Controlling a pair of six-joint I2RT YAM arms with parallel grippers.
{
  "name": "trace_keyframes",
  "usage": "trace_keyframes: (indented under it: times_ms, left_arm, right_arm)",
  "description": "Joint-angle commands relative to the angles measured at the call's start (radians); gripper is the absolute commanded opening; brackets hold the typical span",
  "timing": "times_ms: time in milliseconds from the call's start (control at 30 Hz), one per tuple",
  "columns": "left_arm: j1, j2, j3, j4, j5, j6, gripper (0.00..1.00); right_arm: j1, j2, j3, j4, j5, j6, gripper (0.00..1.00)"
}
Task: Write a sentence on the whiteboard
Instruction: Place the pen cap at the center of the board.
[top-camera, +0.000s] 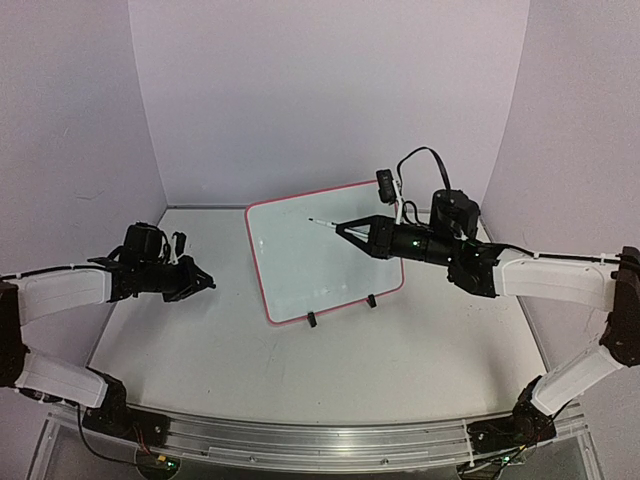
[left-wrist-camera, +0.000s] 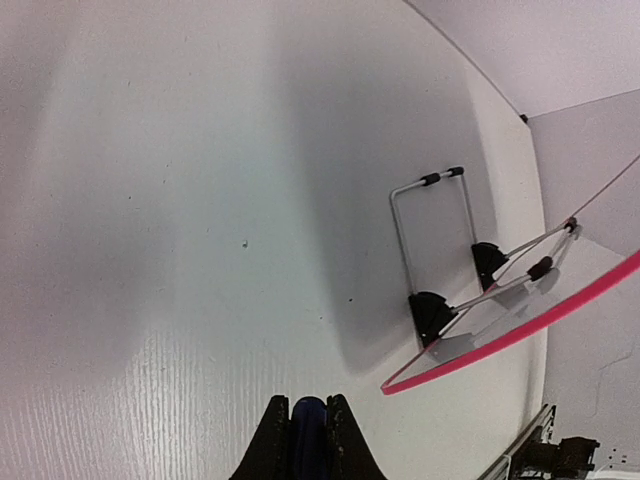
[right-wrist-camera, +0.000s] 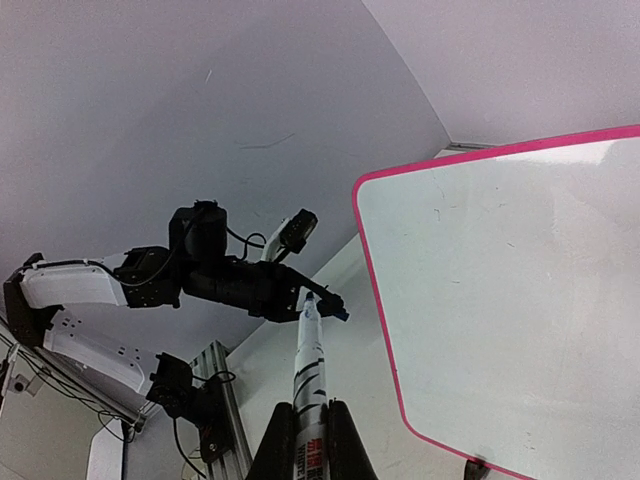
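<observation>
A white table (top-camera: 300, 370) stands within pale lilac walls (top-camera: 300, 90), an aluminium rail (top-camera: 300, 440) along its near edge

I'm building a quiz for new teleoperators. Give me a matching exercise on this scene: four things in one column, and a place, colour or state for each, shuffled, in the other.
1. whiteboard
2. marker
3. left gripper
4. feet

a. clipped on the whiteboard's near edge
b. in the right gripper
c. red-pink frame
d. shut on a blue thing

Pairs: 1-c, 2-b, 3-d, 4-a.
</observation>
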Motion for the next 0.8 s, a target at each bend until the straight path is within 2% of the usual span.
trace_keyframes:
  times_ms: [0, 267, 500, 633, 667, 700, 767]
  left_arm:
    - [-0.018, 0.069, 0.014, 0.014, -0.027, -0.004, 0.02]
    - [-0.038, 0.301, 0.068, 0.073, -0.004, 0.000, 0.04]
    - [-0.037, 0.366, 0.109, 0.061, 0.005, 0.041, 0.09]
    - [-0.037, 0.393, 0.117, 0.044, 0.011, 0.052, 0.17]
    - [-0.037, 0.403, 0.117, 0.034, 0.006, 0.051, 0.27]
    - [-0.036, 0.405, 0.116, 0.031, 0.004, 0.052, 0.32]
    - [-0.036, 0.403, 0.113, 0.030, 0.000, 0.051, 0.37]
  right_arm:
    - [0.009, -0.022, -0.010, -0.024, 0.051, -0.034, 0.00]
    - [0.014, -0.022, -0.011, -0.052, 0.079, -0.053, 0.00]
    - [0.018, -0.053, -0.013, -0.117, 0.119, -0.077, 0.00]
    - [0.017, -0.070, -0.031, -0.129, 0.135, -0.079, 0.00]
    - [0.019, -0.076, -0.039, -0.131, 0.137, -0.079, 0.00]
    - [0.019, -0.081, -0.041, -0.132, 0.139, -0.079, 0.00]
    - [0.020, -0.084, -0.045, -0.136, 0.144, -0.079, 0.00]
